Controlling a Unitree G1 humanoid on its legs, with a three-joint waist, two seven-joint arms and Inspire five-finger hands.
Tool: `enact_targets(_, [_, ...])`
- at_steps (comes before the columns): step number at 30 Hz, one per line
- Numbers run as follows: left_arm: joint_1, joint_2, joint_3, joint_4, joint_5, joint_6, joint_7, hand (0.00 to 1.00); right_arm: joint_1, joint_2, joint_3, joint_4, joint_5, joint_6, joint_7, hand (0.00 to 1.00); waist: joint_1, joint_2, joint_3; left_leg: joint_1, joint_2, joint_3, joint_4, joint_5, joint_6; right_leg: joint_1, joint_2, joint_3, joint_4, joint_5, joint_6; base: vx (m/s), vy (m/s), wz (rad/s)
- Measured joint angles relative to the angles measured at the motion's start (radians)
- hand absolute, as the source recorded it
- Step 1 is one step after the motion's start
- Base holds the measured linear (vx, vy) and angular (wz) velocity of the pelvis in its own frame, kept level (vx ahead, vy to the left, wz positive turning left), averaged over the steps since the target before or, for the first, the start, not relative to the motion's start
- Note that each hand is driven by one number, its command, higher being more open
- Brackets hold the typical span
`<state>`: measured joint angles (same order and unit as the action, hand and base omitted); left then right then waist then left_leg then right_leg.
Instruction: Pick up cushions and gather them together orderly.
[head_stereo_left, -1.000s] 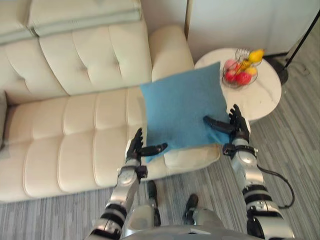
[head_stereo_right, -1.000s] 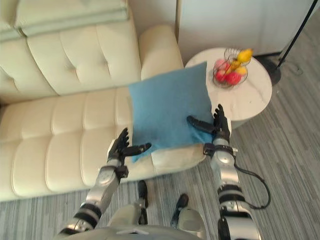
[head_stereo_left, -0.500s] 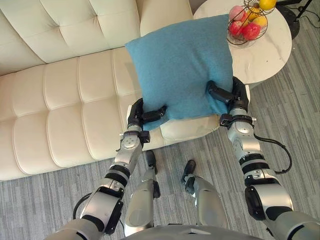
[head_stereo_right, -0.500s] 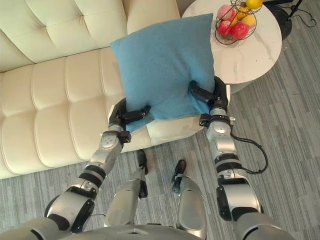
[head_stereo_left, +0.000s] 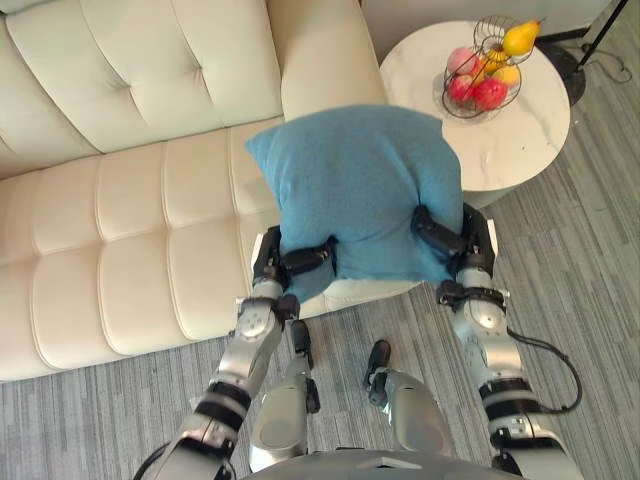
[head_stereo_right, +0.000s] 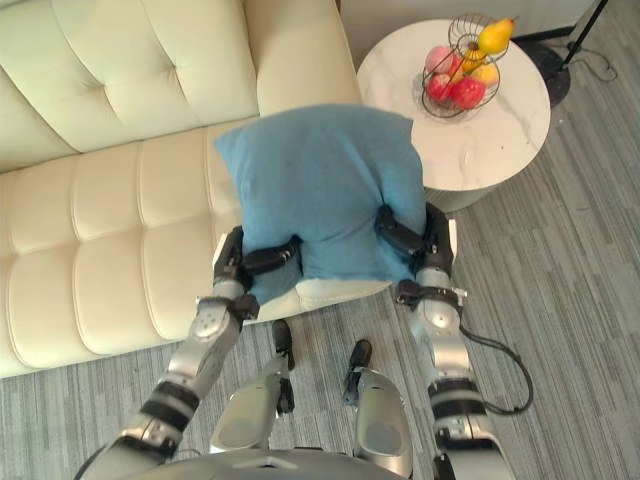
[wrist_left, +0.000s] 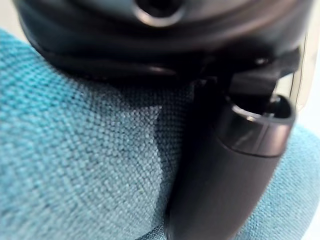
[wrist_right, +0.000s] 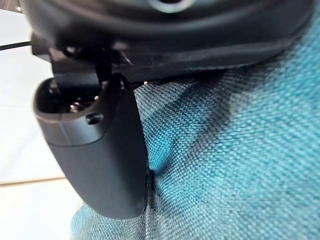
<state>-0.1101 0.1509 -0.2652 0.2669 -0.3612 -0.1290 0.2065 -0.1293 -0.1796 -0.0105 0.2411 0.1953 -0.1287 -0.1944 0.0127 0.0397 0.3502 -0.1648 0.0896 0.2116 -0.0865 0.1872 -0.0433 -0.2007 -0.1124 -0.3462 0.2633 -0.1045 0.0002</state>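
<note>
A blue square cushion (head_stereo_left: 355, 185) is held upright over the right end of the cream sofa (head_stereo_left: 130, 220), squeezed so its middle bulges. My left hand (head_stereo_left: 272, 262) grips its lower left corner, with the thumb lying across the front of the cloth. My right hand (head_stereo_left: 470, 240) grips the lower right corner the same way. In the left wrist view the thumb (wrist_left: 225, 170) presses into the blue weave (wrist_left: 75, 165). The right wrist view shows that hand's thumb (wrist_right: 100, 155) dug into the cushion (wrist_right: 240, 150). The fingers of both hands are hidden behind the cushion.
A round white side table (head_stereo_left: 520, 140) stands right of the sofa arm and carries a wire basket of fruit (head_stereo_left: 485, 70). A dark lamp stand (head_stereo_left: 605, 30) rises at the far right. Grey striped floor lies in front of the sofa.
Both hands, open beside the cushion a second ago, have closed on its lower corners. The cushion has come up off the sofa seat toward me; the camera also shifted.
</note>
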Motion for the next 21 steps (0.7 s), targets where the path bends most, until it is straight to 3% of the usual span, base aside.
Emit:
enact_targets(6, [0.212, -0.017, -0.007, -0.108, 0.037, 0.016, -0.024, 0.00, 0.183, 0.034, 0.012, -0.111, -0.086, 0.020, 0.022, 0.00, -0.003, -0.008, -0.073, 0.089, -0.015, -0.006, 0.000, -0.029, 0.003, 0.088, -0.011, 0.000, 0.017, -0.025, 0.025, 0.03, 0.000, 0.05])
enact_targets(11, [0.277, -0.024, -0.003, -0.160, 0.055, 0.016, -0.028, 0.00, 0.244, 0.055, 0.011, -0.179, -0.171, 0.020, 0.020, 0.00, -0.001, -0.013, -0.128, 0.113, -0.026, -0.032, -0.001, -0.035, 0.014, 0.125, -0.011, 0.046, 0.013, -0.036, 0.039, -0.02, 0.013, 0.15])
enact_targets(14, [0.316, -0.033, -0.005, -0.185, 0.056, 0.016, -0.041, 0.00, 0.296, 0.059, 0.011, -0.222, -0.195, 0.020, 0.015, 0.00, -0.004, -0.002, -0.155, 0.107, -0.025, -0.095, -0.005, -0.033, 0.016, 0.173, 0.016, 0.037, -0.031, -0.038, 0.045, -0.07, -0.044, 0.61])
enact_targets(18, [0.327, -0.057, -0.007, -0.186, 0.056, 0.016, -0.041, 0.00, 0.301, 0.055, 0.010, -0.227, -0.196, 0.020, 0.004, 0.00, -0.004, 0.028, -0.189, 0.048, -0.031, -0.210, 0.011, 0.007, 0.006, 0.179, 0.028, -0.061, -0.034, -0.045, 0.025, -0.03, -0.045, 0.90])
enact_targets(19, [0.328, -0.066, -0.011, -0.186, 0.054, 0.021, -0.037, 0.00, 0.298, 0.051, 0.007, -0.227, -0.203, 0.021, -0.009, 0.00, 0.007, 0.046, -0.203, 0.015, -0.021, -0.170, 0.011, -0.030, 0.054, 0.173, 0.023, -0.114, -0.022, -0.046, 0.019, -0.05, -0.057, 1.05])
enact_targets(21, [0.324, -0.068, -0.016, -0.186, 0.053, 0.022, -0.036, 0.00, 0.295, 0.061, 0.003, -0.226, -0.206, 0.022, -0.016, 0.00, 0.006, 0.037, -0.209, -0.010, -0.019, -0.066, 0.056, -0.100, 0.108, 0.176, -0.011, -0.148, -0.035, -0.042, 0.015, -0.03, -0.003, 0.91])
